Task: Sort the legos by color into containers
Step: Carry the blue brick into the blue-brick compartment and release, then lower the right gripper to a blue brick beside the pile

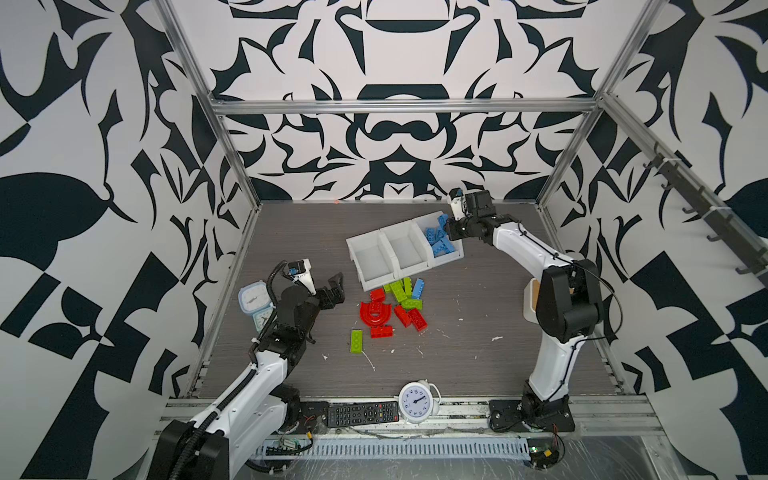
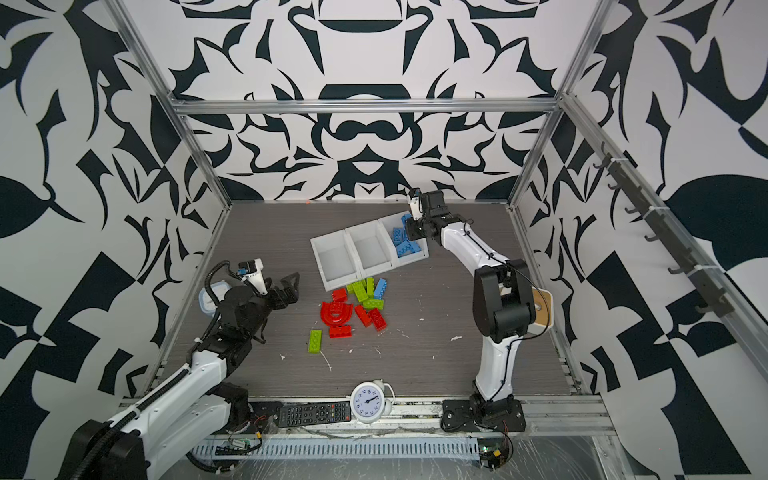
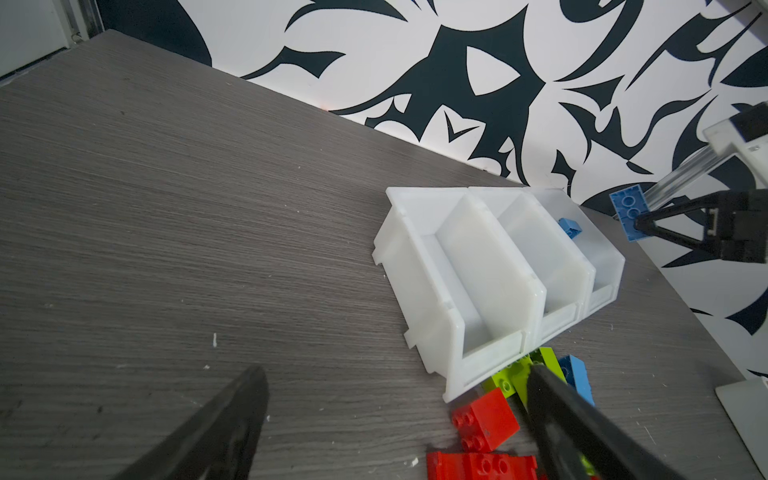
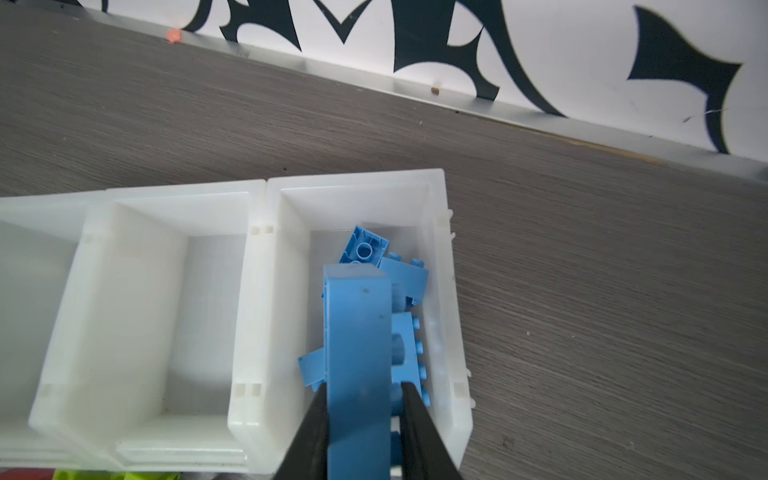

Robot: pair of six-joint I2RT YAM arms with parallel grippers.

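Right jaws clenched on a light blue brick [image 4: 357, 332], held above the end bin of the containers [image 4: 266, 183]. That bin holds a heap of blue bricks [image 4: 409, 353] directly beneath the jaws; the other two bins look empty. Risks, as judged: the held brick sticks out well past the jaw tips, so on release it may strike the heap, tip, and bounce over the low sloping front or the outer wall onto the tabletop [image 4: 602, 291]. Lowering further could jam it into the heap or shift the light bins. Left jaws released, spread wide, well above the tabletop, with the unsorted pile just ahead of them: red arch [image 1: 376, 313], red and lime green bricks, one loose blue brick [image 1: 417, 288] close against the bins' front. A reach in there could scatter neighbours or push the bins out from under the right jaws. One lime green brick [image 1: 356, 341] lies alone, apart from the pile.
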